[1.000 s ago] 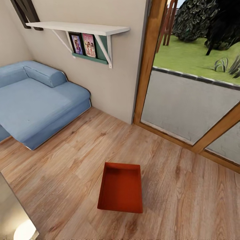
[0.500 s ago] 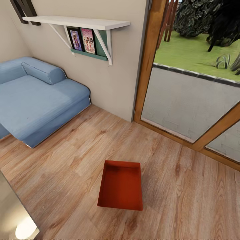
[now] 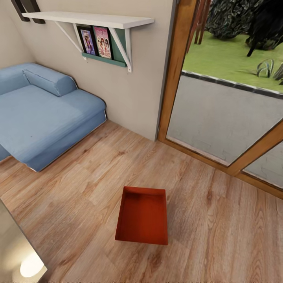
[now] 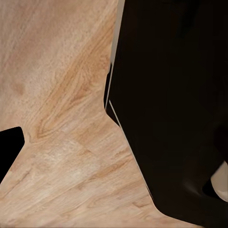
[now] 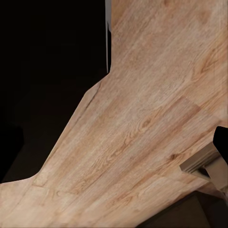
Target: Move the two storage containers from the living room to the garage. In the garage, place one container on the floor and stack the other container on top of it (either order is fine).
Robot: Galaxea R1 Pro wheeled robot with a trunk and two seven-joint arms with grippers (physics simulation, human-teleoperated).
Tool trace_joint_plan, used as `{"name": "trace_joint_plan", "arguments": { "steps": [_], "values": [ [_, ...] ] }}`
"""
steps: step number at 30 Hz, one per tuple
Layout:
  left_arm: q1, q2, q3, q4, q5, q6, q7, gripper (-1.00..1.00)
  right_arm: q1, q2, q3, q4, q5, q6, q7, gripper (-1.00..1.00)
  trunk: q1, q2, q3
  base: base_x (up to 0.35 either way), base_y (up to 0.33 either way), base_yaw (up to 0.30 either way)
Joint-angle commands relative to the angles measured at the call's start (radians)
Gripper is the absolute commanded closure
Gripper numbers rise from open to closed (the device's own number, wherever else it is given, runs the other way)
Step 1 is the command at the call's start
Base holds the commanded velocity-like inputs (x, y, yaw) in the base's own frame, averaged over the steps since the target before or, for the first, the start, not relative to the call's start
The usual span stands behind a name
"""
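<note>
One red-orange open-top storage container (image 3: 142,216) lies empty on the living room's light wood plank floor (image 3: 78,188), straight ahead in the head view. The second container is out of view, as are the garage and its concrete floor. In the left wrist view a dark finger tip (image 4: 9,152) pokes in at the picture's edge over the planks. A similar dark tip (image 5: 222,145) shows in the right wrist view. Each wrist view has a large black part of the robot beside it, so neither gripper's opening can be read.
The blue sectional sofa (image 3: 39,114) stands at the left against the cream wall, under a white shelf (image 3: 86,19) with pictures. A wood-framed glass door (image 3: 220,114) runs along the right. A glass table corner (image 3: 11,243) juts in at the lower left.
The whole head view has shifted slightly, so the camera has moved. The container lies where it was on the planks.
</note>
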Motion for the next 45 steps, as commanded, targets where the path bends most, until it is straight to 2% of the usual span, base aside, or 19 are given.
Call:
{"name": "trace_joint_plan", "arguments": {
  "steps": [1, 45],
  "values": [
    [0.000, 0.000, 0.000, 0.001, 0.005, -0.003, 0.001, -1.00, -0.001, 0.000, 0.008, 0.003, -0.007, -0.005, -0.001, -1.00, 0.000, 0.000, -0.002, 0.000, 0.000, 0.000],
    [0.000, 0.000, 0.000, 0.001, 0.005, -0.003, 0.001, -1.00, -0.001, 0.001, 0.009, 0.003, -0.007, -0.007, -0.001, -1.00, 0.000, 0.000, -0.073, 0.000, 0.000, 0.000]
  ]
}}
